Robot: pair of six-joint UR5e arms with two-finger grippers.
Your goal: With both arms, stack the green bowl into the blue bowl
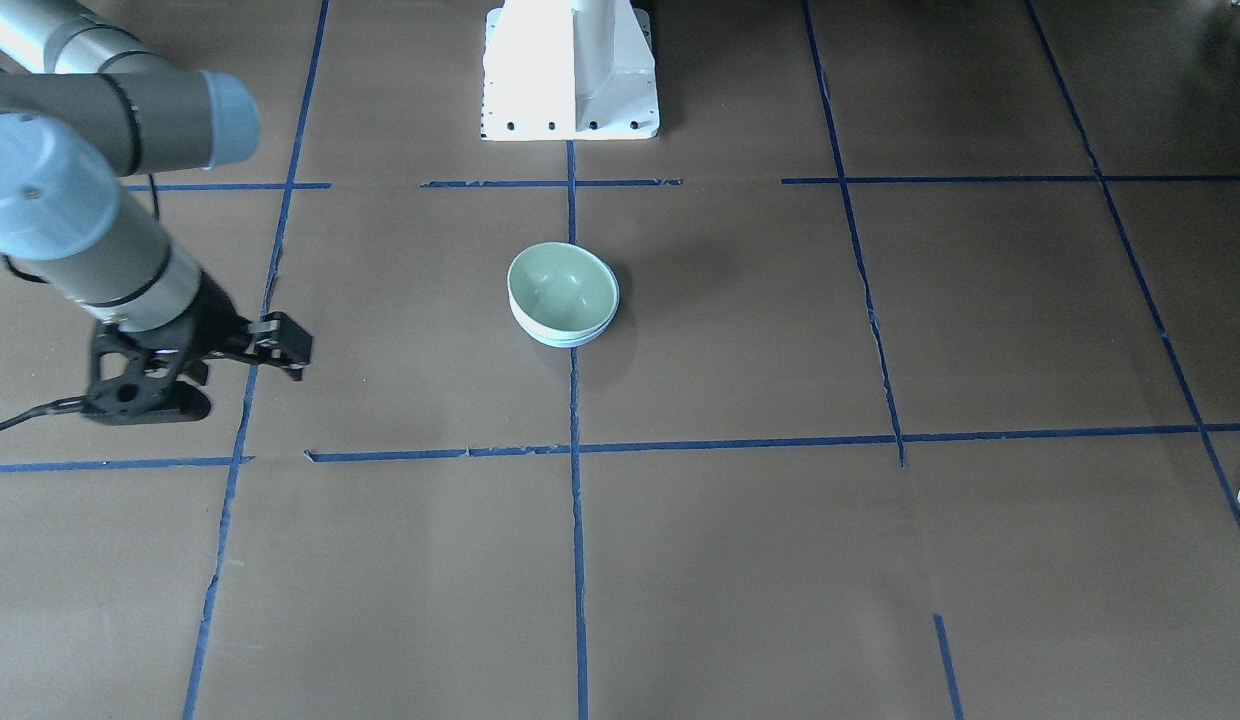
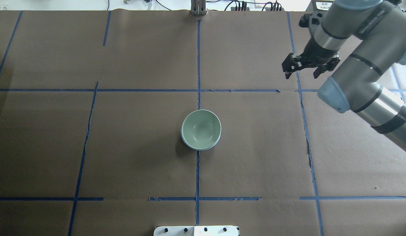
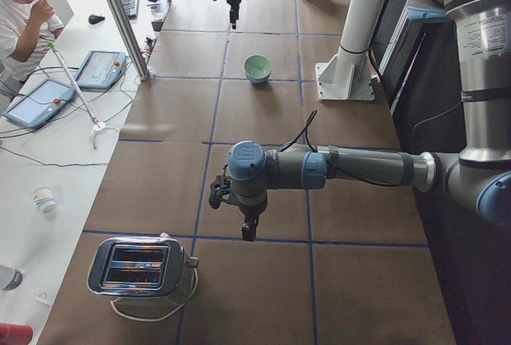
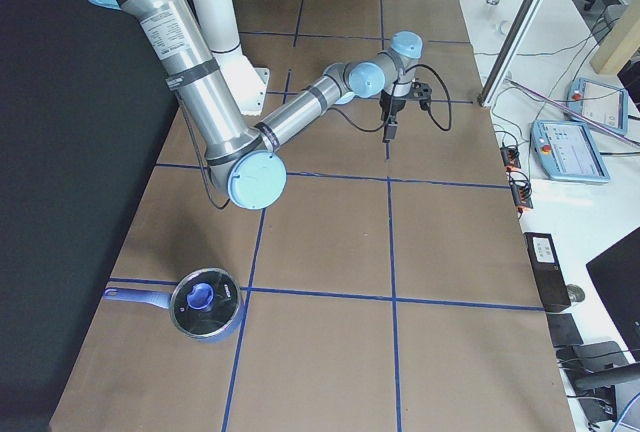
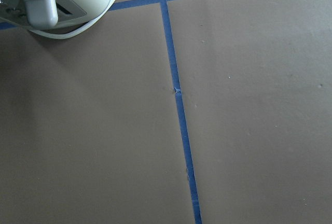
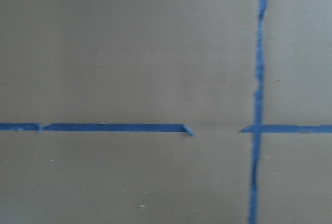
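Tools first: the right tool [image 2: 304,69] hangs with its jaws spread wide and nothing between them. Its wrist view shows only brown paper and blue tape. The left tool [image 3: 250,229] shows only in the side view along the desk [image 2: 124,147], so I cannot tell whether it is released or clenched. Its wrist camera catches none of its fingers, just the desk and a corner of the toaster [image 3: 140,269].

By my reading, the stacking itself is done. The green bowl [image 2: 201,128] sits nested upright inside the blue bowl [image 1: 565,341], of which only a thin crescent of rim peeks out beneath. The pair stands directly in front of the white pedestal [image 1: 570,70], on the centre tape line, a little way out from it. Neither tool touches it. What seems left is little: perhaps bringing both arms home.

Taking the pedestal as my mark, the right tool is off to its right side and slightly farther out from it than the bowls, well apart from them. The left tool is far off on the pedestal's left side, near the toaster, and also well apart from the bowls.
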